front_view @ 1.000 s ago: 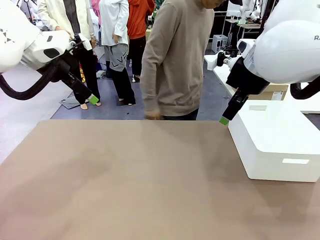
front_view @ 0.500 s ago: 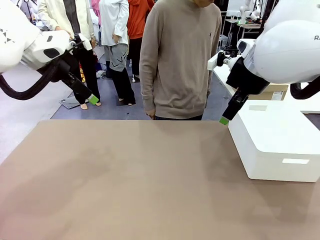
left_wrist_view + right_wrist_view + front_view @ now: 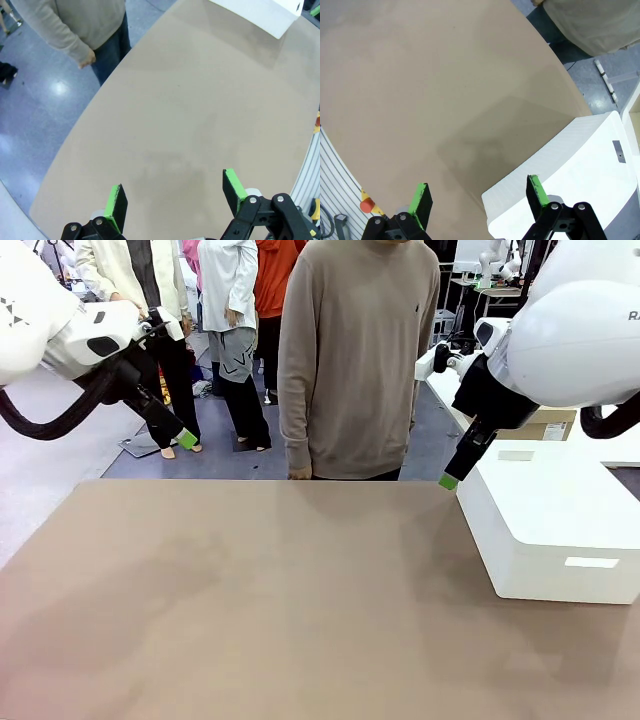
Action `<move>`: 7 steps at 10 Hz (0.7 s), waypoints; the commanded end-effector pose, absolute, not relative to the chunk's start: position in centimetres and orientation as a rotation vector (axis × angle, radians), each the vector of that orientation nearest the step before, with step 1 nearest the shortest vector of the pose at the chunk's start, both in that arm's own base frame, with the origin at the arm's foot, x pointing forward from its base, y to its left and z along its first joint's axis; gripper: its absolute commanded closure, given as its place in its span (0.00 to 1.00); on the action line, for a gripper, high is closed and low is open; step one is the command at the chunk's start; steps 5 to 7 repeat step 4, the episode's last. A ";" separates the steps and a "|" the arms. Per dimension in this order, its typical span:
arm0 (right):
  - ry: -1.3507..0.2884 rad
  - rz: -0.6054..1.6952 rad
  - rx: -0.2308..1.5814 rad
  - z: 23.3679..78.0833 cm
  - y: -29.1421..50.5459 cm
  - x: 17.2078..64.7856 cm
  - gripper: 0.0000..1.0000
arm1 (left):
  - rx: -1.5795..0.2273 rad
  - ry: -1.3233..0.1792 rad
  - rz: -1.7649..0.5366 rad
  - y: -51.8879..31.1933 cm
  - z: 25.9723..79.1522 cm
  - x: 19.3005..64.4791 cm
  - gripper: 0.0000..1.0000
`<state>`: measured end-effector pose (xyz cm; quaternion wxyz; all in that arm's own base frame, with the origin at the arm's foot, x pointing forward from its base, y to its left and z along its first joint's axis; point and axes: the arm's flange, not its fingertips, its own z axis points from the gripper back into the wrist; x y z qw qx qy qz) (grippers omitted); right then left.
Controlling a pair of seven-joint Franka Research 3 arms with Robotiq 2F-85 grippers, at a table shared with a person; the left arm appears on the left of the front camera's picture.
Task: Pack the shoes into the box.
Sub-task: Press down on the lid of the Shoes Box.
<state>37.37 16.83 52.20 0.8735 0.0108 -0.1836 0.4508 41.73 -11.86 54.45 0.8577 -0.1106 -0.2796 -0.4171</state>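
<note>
The shoes are out of view. My left gripper (image 3: 185, 438) hangs above the table's far left corner; in the left wrist view it (image 3: 175, 197) stands open over bare brown table (image 3: 200, 110). My right gripper (image 3: 449, 480) hangs at the far right beside the white box; in the right wrist view it (image 3: 479, 196) is open with nothing between its green pads. A person in a beige sweater (image 3: 355, 350) stands upright at the far edge with arms down, one hand (image 3: 87, 58) hanging beside the table.
A big white rounded box (image 3: 550, 515) takes up the table's right side, also seen under my right gripper (image 3: 560, 170). The brown table (image 3: 260, 600) stretches across the middle. An orange button (image 3: 366, 204) sits off the table's near edge.
The person has turned from side-on to face the table and stands upright. Both arms are where they were.
</note>
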 end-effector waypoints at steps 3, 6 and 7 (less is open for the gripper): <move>-0.382 0.933 0.023 52.3 16.9 37.6 0.00 | -0.218 -0.586 -0.868 -11.8 54.6 41.9 0.00; -0.382 0.933 0.023 52.3 16.9 37.6 0.00 | -0.218 -0.586 -0.868 -11.8 54.6 41.9 0.00; -0.382 0.933 0.023 52.3 16.9 37.6 0.00 | -0.218 -0.586 -0.868 -11.8 54.6 41.9 0.00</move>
